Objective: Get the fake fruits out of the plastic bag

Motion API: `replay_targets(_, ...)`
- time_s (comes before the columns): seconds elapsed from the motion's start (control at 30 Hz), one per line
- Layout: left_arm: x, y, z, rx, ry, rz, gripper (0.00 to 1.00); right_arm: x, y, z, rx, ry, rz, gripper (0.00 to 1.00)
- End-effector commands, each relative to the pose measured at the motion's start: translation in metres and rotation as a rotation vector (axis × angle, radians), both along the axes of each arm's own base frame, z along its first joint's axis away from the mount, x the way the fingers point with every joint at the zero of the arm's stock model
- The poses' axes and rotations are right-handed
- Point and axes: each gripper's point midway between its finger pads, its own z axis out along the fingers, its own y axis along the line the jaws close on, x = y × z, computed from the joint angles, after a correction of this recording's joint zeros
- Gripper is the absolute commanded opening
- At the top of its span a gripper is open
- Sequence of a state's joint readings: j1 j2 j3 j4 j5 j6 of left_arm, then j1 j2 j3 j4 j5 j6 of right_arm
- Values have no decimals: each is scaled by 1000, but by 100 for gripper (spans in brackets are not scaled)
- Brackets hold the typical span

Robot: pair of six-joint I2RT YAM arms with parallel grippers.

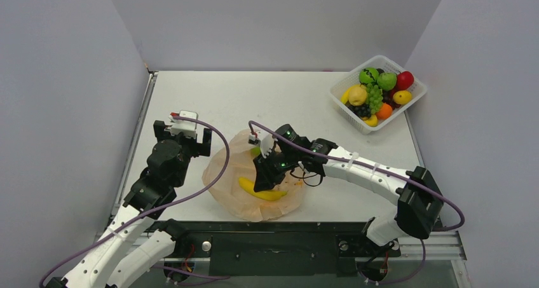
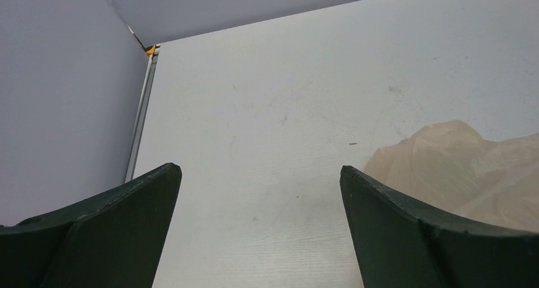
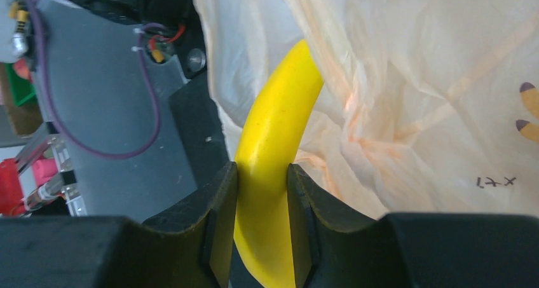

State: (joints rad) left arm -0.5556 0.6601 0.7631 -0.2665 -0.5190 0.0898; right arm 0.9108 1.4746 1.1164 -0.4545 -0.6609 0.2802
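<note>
The peach-orange plastic bag (image 1: 238, 189) lies crumpled near the table's front edge. My right gripper (image 1: 262, 181) is over it and shut on the curved yellow banana (image 1: 264, 192). In the right wrist view the banana (image 3: 273, 129) is pinched between both fingers, with the bag (image 3: 413, 97) beside and behind it. A green fruit (image 1: 255, 151) peeks out at the bag's far side, partly hidden by the gripper. My left gripper (image 1: 187, 142) is open and empty just left of the bag; in the left wrist view (image 2: 260, 173) the bag's edge (image 2: 457, 167) shows at right.
A white lattice basket (image 1: 347, 107) filled with several other toy fruits stands at the back right corner. Grey walls enclose the table on the left, back and right. A dark metal rail (image 1: 279, 237) runs along the front edge.
</note>
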Motion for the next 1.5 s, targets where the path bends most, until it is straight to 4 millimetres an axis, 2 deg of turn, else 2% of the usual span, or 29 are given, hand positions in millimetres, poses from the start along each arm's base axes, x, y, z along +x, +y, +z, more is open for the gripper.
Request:
replay_targets(0.0, -1, -1, 12, -27, -30, -3, 96, -7, 3, 46, 148, -13, 72, 0)
replay_targets(0.1, -3, 1, 15, -32, -40, -1, 96, 5, 5, 72, 195, -34, 36, 0)
replay_targets(0.13, -3, 1, 16, -34, -43, -2, 96, 8, 6, 88, 227, -37, 30, 0)
replay_targets(0.27, -6, 2, 20, -43, -58, -4, 96, 10, 3, 132, 315, -30, 35, 0)
replay_targets(0.43, -7, 4, 24, -55, -74, -2, 96, 20, -10, 163, 376, -27, -15, 0)
replay_targets(0.6, -8, 3, 25, -64, -74, -10, 96, 54, -24, 191, 410, -106, -155, 0)
replay_targets(0.67, -8, 3, 26, -67, -76, -10, 96, 81, -36, 198, 397, -177, -288, 0)
replay_targets(0.7, -8, 3, 25, -68, -75, -11, 96, 108, -50, 198, 369, -226, -423, 0)
replay_targets(0.73, -8, 2, 25, -68, -74, -12, 96, 122, -61, 201, 359, -260, -510, 0)
replay_targets(0.77, -8, 2, 25, -67, -74, -13, 96, 152, -84, 195, 311, -309, -692, 0)
replay_targets(0.8, -7, 2, 25, -68, -73, -14, 96, 164, -98, 200, 309, -350, -779, 0)
replay_targets(0.83, -7, 2, 25, -68, -73, -15, 96, 186, -130, 191, 259, -401, -959, 0)
replay_targets(0.87, -7, 1, 25, -68, -73, -18, 96, 200, -146, 194, 262, -448, -1054, 0)
replay_targets(0.9, -7, 1, 25, -71, -73, -19, 96, 219, -184, 180, 198, -498, -1232, 0)
replay_targets(1.03, -7, -1, 24, -75, -69, -29, 96, 270, -274, 158, 132, -621, -1616, 0)
replay_targets(1.07, -7, -2, 24, -75, -67, -32, 96, 277, -290, 157, 117, -635, -1692, 0)
replay_targets(1.1, -7, -2, 24, -76, -67, -33, 96, 291, -308, 144, 80, -623, -1757, 0)
replay_targets(1.13, -7, -3, 24, -77, -68, -37, 96, 301, -326, 145, 98, -608, -1826, 0)
replay_targets(1.17, -7, -3, 24, -77, -67, -37, 96, 316, -330, 130, 79, -585, -1844, 0)
replay_targets(1.2, -7, -3, 24, -78, -67, -39, 96, 328, -340, 134, 99, -583, -1864, 0)
replay_targets(1.23, -7, -3, 24, -81, -69, -39, 96, 345, -343, 121, 84, -584, -1869, 0)
replay_targets(1.27, -7, -4, 23, -81, -67, -43, 96, 355, -355, 132, 79, -622, -1896, 0)
replay_targets(1.3, -7, -4, 23, -80, -67, -43, 96, 368, -361, 113, 10, -612, -1911, 0)
replay_targets(1.33, -7, -5, 22, -78, -64, -43, 96, 375, -378, 127, -17, -654, -1974, 0)
replay_targets(1.37, -7, -5, 22, -77, -62, -42, 96, 382, -385, 104, -110, -627, -1994, 0)
replay_targets(1.4, -7, -5, 22, -76, -61, -42, 96, 386, -402, 118, -116, -657, -2065, 0)
replay_targets(1.43, -7, -4, 22, -74, -60, -40, 96, 391, -409, 103, -173, -642, -2084, 0)
replay_targets(1.47, -7, -4, 23, -76, -63, -40, 96, 391, -425, 108, -188, -662, -2143, 0)
